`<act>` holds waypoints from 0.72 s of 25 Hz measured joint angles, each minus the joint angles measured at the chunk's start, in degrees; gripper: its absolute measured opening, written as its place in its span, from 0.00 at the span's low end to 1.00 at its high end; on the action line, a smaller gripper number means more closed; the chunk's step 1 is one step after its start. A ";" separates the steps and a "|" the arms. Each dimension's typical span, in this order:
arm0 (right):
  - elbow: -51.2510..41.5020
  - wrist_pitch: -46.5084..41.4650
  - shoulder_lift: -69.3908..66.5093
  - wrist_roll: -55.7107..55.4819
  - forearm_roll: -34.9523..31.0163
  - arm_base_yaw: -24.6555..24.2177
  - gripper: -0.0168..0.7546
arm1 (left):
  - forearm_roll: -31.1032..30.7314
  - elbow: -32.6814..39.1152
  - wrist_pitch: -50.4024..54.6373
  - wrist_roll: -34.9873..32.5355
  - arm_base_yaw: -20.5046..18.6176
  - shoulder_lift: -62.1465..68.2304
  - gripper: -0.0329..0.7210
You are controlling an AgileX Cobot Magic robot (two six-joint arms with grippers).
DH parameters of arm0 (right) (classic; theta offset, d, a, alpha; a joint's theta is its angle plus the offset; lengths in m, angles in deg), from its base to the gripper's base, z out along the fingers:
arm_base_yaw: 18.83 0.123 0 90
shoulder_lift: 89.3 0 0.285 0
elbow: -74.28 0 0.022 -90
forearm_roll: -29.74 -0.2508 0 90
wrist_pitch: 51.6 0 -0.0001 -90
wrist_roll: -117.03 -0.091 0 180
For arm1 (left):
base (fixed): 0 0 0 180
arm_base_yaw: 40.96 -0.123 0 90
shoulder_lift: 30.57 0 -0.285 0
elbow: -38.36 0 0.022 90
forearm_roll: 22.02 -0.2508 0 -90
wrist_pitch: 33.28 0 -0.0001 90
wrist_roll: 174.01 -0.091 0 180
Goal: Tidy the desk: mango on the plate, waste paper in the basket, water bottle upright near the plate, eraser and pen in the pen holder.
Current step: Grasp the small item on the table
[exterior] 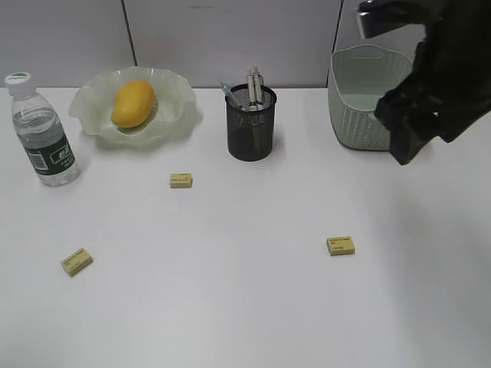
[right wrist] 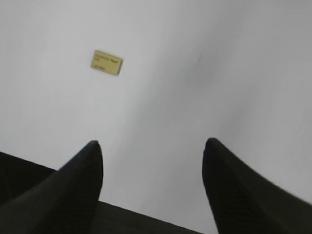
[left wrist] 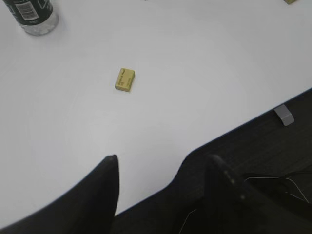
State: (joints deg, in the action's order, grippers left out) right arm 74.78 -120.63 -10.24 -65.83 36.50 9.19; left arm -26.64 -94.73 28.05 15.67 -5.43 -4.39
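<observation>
Lying flat on the white worktop (exterior: 253, 307) are three small yellow erasers. One eraser (exterior: 341, 245) sits right of the middle, below the right hand (right wrist: 152, 151), which hangs in the air with its fingers wide apart and nothing in it. The left hand (left wrist: 163, 165) is wide too and holds nothing; it is over the near edge of the worktop, and the left eraser (left wrist: 125, 79) lies on the worktop ahead of it, well apart. The third eraser (exterior: 181, 180) is near the black pen holder (exterior: 250, 126), which has pens in it. One mango (exterior: 133, 103) is on the green plate (exterior: 176, 100). One water bottle (exterior: 42, 134) stands upright beside the plate. One basket (exterior: 360, 115) is at the back right. The middle and front of the worktop have lots of bare room.
</observation>
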 joint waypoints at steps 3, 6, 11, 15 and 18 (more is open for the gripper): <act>-4.04 -0.06 6.65 0.93 -0.05 0.00 0.68 | 0.00 0.00 0.00 0.00 0.00 0.00 0.62; -8.79 0.22 13.70 1.54 -0.12 0.00 0.68 | 0.00 0.00 0.00 0.00 0.00 0.00 0.62; -18.64 4.36 25.84 1.83 -0.87 0.00 0.68 | 0.00 0.00 0.00 0.00 0.00 0.00 0.62; -27.45 8.33 35.76 1.88 -2.00 0.00 0.68 | 0.00 0.00 0.00 0.00 0.00 0.00 0.62; -33.76 10.56 43.09 1.88 -2.67 0.00 0.68 | 0.00 0.00 0.00 0.00 0.00 0.00 0.62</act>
State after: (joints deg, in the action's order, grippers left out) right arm 41.02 -110.07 32.84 -63.96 33.83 9.19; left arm -26.64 -94.73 28.05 15.67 -5.43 -4.39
